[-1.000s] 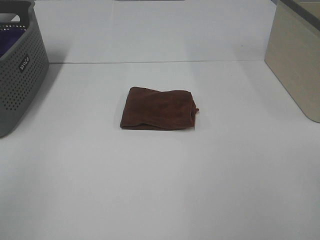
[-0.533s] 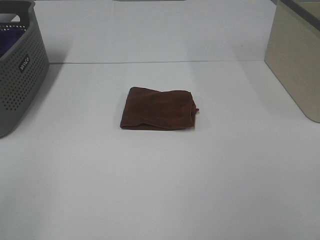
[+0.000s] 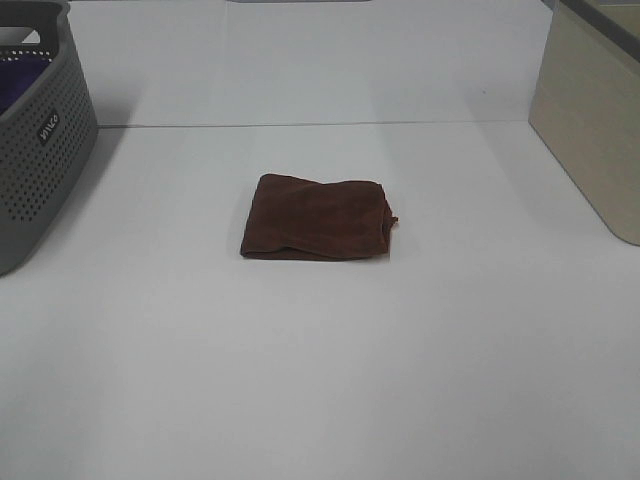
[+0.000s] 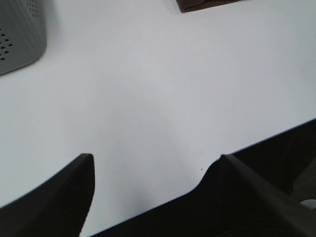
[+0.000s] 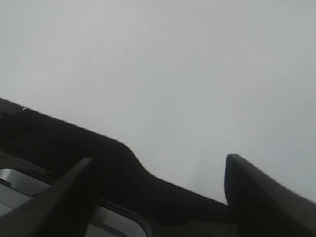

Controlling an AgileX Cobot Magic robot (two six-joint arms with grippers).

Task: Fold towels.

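Left gripper (image 4: 155, 163): two matte black fingers (image 4: 59, 197), broad and wedge-like, rounded at the tips, widening toward the base; plain surface, markings can't be made out. Right gripper (image 5: 158, 165): same matte black fingers (image 5: 266, 197), blunt tips, smooth sloping inner faces. Both blurred close to the lens. No arm parts in the high view.

Basket (image 3: 40, 150) label, possibly "vivco"

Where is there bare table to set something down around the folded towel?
Bare white table spans the whole near side in front of the towel. Free strips lie between towel and grey basket at left, and between towel and beige box at right. Only the far corners are crowded.
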